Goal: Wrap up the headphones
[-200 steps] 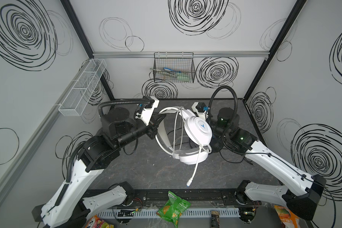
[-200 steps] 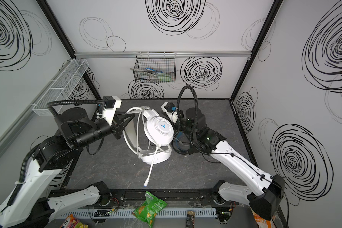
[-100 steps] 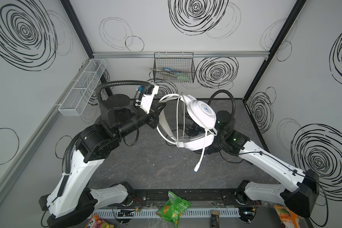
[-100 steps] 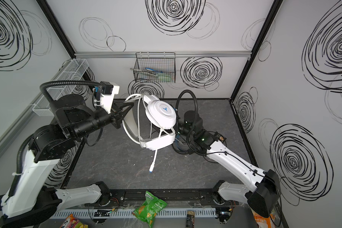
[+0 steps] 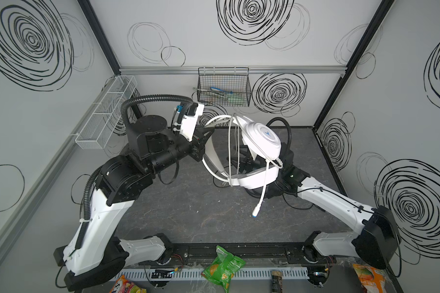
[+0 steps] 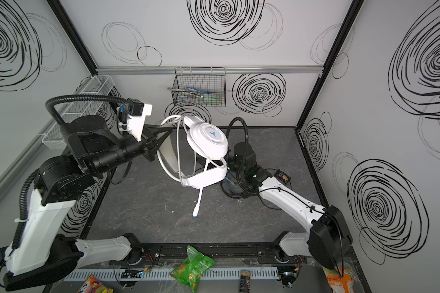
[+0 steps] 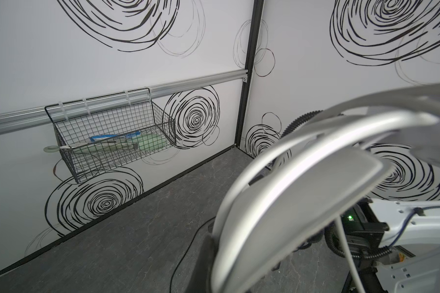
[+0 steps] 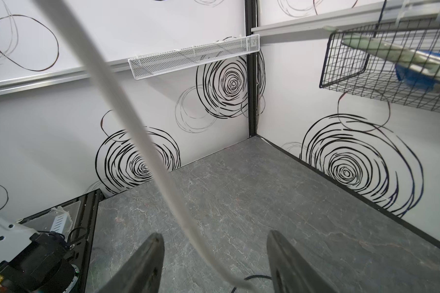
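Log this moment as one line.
left end effector: shut on white headset, aloft | right end effector: open, white cable between jaws | wrap: unfinished

The white headset [image 5: 261,140] hangs in the air above the bench [image 5: 188,203], with its headband pinched in the left gripper [image 5: 208,134]. One round ear cup faces up and the other sits lower. Its boom mic [image 6: 197,203] dangles downward, and the white cable [image 5: 229,147] loops over the band. Dark coils beneath may be the black headset [image 6: 230,186].
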You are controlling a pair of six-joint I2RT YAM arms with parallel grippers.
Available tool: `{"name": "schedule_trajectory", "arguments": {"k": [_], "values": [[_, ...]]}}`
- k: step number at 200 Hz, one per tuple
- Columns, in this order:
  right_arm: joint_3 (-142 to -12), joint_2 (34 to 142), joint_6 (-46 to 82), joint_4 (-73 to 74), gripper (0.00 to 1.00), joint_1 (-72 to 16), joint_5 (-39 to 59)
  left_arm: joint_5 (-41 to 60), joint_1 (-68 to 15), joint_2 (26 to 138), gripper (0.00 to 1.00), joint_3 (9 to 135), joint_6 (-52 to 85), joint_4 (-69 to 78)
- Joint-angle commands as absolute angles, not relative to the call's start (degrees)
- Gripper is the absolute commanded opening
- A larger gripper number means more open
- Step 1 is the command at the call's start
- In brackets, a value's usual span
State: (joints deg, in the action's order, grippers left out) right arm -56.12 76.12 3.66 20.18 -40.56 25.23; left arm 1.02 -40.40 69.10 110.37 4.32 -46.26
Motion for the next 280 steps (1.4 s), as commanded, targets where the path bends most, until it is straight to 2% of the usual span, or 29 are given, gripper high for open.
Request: {"name": "schedule_trajectory", "arguments": {"k": [1, 71, 103, 124, 165, 195, 232, 280], "values": [[-54.67, 77.48, 5.57, 23.18, 0.66, -40.02, 26.75, 1.87, -40.63, 68.95, 0.00, 112.91, 7.24, -41.39], [-53.56, 83.70, 7.11, 25.55, 0.61, -39.55, 30.50, 2.72, -40.62, 69.60, 0.00, 115.74, 8.22, -42.05], [-54.48, 86.07, 8.06, 23.85, 0.55, -39.04, 30.96, 2.81, -40.61, 69.70, 0.00, 116.52, 8.70, -42.19], [-54.33, 87.46, 8.04, 23.05, 0.45, -38.65, 32.45, 2.47, -40.61, 70.14, 0.00, 116.95, 8.74, -42.40], [-53.41, 87.74, 7.29, 21.34, 0.12, -38.50, 33.50, 1.63, -40.61, 70.19, 0.00, 117.33, 8.99, -42.64], [-51.56, 84.78, 5.27, 16.89, 0.00, -38.79, 33.73, -0.43, -38.59, 70.77, 0.00, 119.29, 11.86, -42.47], [-46.31, 77.18, 0.43, 9.25, 0.00, -43.08, 28.84, -1.98, -34.12, 72.70, 0.00, 121.47, 15.40, -43.11], [-43.19, 66.98, -1.53, 1.22, 0.00, -52.74, 20.26, -5.33, -26.57, 73.94, 0.00, 116.74, 17.01, -41.11]]}}
